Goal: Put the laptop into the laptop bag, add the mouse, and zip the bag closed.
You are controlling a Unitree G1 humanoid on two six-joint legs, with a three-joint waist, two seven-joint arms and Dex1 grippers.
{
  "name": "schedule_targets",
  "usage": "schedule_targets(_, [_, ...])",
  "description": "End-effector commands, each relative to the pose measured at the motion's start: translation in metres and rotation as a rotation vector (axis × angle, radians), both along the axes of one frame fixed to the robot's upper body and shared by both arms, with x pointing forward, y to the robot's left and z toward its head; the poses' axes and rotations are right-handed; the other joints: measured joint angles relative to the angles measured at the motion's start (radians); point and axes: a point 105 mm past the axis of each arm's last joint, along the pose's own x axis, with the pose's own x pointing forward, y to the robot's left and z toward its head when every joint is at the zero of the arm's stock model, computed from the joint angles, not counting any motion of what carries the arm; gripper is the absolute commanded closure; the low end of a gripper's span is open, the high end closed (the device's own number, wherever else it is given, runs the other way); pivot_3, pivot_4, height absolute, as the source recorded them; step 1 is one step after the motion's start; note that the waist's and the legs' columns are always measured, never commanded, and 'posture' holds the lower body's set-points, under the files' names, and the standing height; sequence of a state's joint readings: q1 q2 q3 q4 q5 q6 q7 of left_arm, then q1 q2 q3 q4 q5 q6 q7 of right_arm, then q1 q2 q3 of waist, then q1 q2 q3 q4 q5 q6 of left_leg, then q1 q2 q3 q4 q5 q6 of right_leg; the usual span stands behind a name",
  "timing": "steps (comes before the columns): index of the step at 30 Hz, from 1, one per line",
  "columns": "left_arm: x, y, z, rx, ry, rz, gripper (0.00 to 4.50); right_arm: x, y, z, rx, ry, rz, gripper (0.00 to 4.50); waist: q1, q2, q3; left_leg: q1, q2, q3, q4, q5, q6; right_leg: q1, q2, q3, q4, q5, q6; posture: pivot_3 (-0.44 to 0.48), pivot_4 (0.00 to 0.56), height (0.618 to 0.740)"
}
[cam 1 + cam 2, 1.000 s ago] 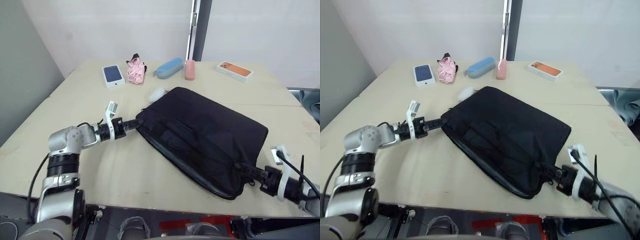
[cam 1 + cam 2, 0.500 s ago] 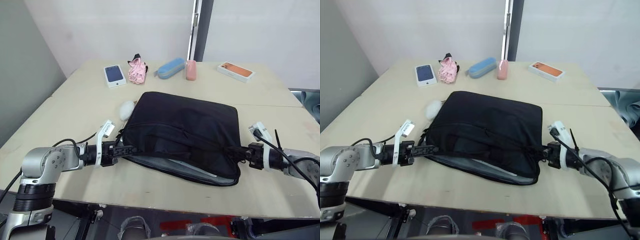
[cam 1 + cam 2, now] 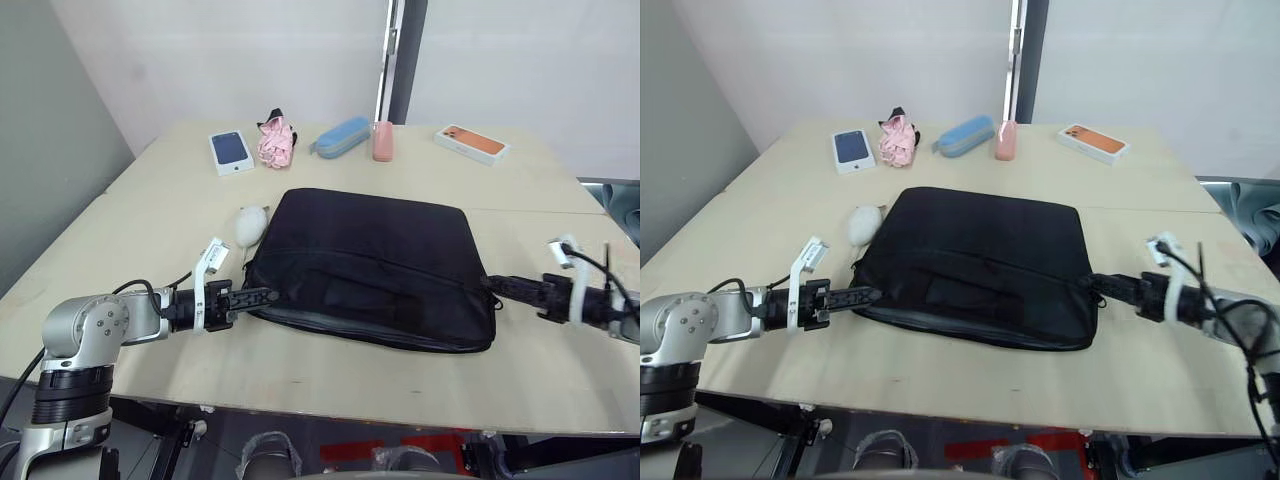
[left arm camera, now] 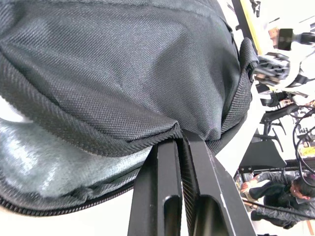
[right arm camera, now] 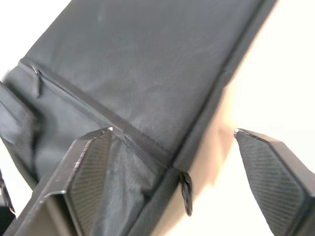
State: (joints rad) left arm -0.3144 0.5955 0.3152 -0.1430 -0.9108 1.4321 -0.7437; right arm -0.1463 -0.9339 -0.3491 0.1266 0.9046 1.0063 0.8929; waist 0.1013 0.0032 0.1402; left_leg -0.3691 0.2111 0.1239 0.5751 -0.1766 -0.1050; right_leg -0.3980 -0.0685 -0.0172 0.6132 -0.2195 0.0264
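my left gripper (image 4: 178, 139) is pinched tight on the edge of the laptop bag (image 3: 372, 266). its two black fingers (image 4: 162, 187) are pressed together on a fold of the black cloth at the bag's left corner. just under that fold i can see the grey lining and a line of zip teeth.

my right gripper (image 3: 503, 285) sits at the other end of the bag, at its right corner. its fingers (image 5: 88, 172) are spread wide apart and hold nothing. the corner of the bag lies between them, and a small black zip pull (image 5: 186, 194) hangs there. i cannot tell if either finger touches the bag.

the bag lies flat on the table (image 3: 300, 365), near the front edge, with its long side running from one gripper to the other. i cannot tell if its zip is fully closed.

the mouse (image 3: 249, 222) is white and rests on the table just beside the bag's far left corner, very close to it.

farther back on the table there is a row of other things: a blue phone box (image 3: 229, 151), a pink crumpled thing (image 3: 275, 143), a blue case (image 3: 339, 136), a small pink bottle (image 3: 381, 140) and an orange phone box (image 3: 470, 143). they are all well away from the bag.
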Motion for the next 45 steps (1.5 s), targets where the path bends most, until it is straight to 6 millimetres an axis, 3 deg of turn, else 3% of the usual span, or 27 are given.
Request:
schedule_targets(1, [0.003, -0.002, 0.012, -0.035, -0.044, -0.004, 4.50, -0.017, 0.009, 0.027, 0.044, -0.084, 0.048, 0.51, 0.001, 0.000, 0.000, 0.000, 0.000, 0.000, 0.000, 0.000, 0.000, 0.000, 0.000, 0.000, 0.000, 0.000, 0.000, 0.000, 0.150, 0.740])
schedule_targets(8, [0.003, -0.006, 0.012, -0.047, -0.045, -0.007, 4.50, -0.053, 0.028, 0.005, 0.055, -0.030, 0.034, 0.51, 0.004, 0.000, 0.000, 0.000, 0.001, 0.000, 0.000, 0.000, 0.000, 0.000, 0.000, 0.000, 0.000, 0.000, 0.000, 0.000, 0.150, 0.740])
schedule_targets(13, [0.001, -0.008, 0.011, -0.049, -0.041, -0.017, 4.50, -0.051, 0.027, -0.019, 0.045, 0.003, -0.037, 0.51, -0.002, 0.001, -0.001, 0.001, 0.000, 0.001, 0.000, 0.000, 0.000, 0.000, 0.000, 0.001, 0.000, 0.000, 0.000, 0.000, 0.150, 0.740])
schedule_targets(17, [-0.001, -0.011, 0.013, -0.055, -0.044, -0.036, 4.50, -0.046, 0.019, -0.014, 0.082, -0.029, -0.070, 0.51, -0.002, 0.001, -0.001, 0.000, 0.000, 0.001, 0.000, 0.000, 0.000, 0.000, 0.000, 0.001, -0.001, 0.000, 0.000, 0.000, 0.150, 0.740])
schedule_targets(19, [-0.005, -0.011, 0.012, -0.043, -0.043, -0.058, 4.50, -0.041, 0.028, -0.018, 0.088, -0.008, -0.025, 0.51, -0.003, 0.001, -0.001, 0.000, 0.000, 0.001, 0.000, 0.000, 0.000, 0.000, 0.000, 0.000, -0.001, 0.000, 0.000, 0.000, 0.150, 0.740])
schedule_targets(25, [-0.013, -0.008, 0.009, -0.024, -0.044, -0.074, 4.50, -0.028, 0.046, -0.032, 0.086, 0.043, 0.045, 2.34, -0.010, 0.001, -0.001, 0.000, 0.001, 0.001, -0.001, 0.000, -0.001, 0.000, 0.001, 0.000, -0.001, 0.000, 0.000, 0.000, 0.150, 0.740])
schedule_targets(31, [-0.027, -0.008, 0.010, -0.046, -0.040, -0.085, 4.50, -0.014, 0.046, -0.032, 0.077, 0.032, 0.074, 4.33, -0.018, 0.002, -0.001, 0.001, 0.001, 0.001, -0.001, 0.000, -0.001, 0.000, 0.001, 0.001, -0.001, 0.000, 0.000, 0.000, 0.150, 0.740])
schedule_targets(37, [-0.033, -0.001, 0.005, -0.034, -0.026, -0.051, 4.50, 0.000, 0.051, -0.023, 0.023, -0.011, 0.126, 4.45, -0.022, 0.002, -0.002, 0.001, 0.001, 0.002, -0.001, 0.000, -0.001, 0.000, 0.001, 0.001, -0.001, 0.000, 0.000, 0.000, 0.150, 0.740])
schedule_targets(45, [-0.024, 0.020, 0.002, 0.007, -0.041, 0.044, 4.50, -0.014, 0.068, -0.021, 0.008, -0.022, 0.220, 4.45, -0.020, 0.002, -0.002, 0.001, 0.002, 0.002, -0.001, 0.000, -0.001, 0.000, 0.001, 0.001, -0.001, 0.000, 0.000, 0.000, 0.150, 0.740])
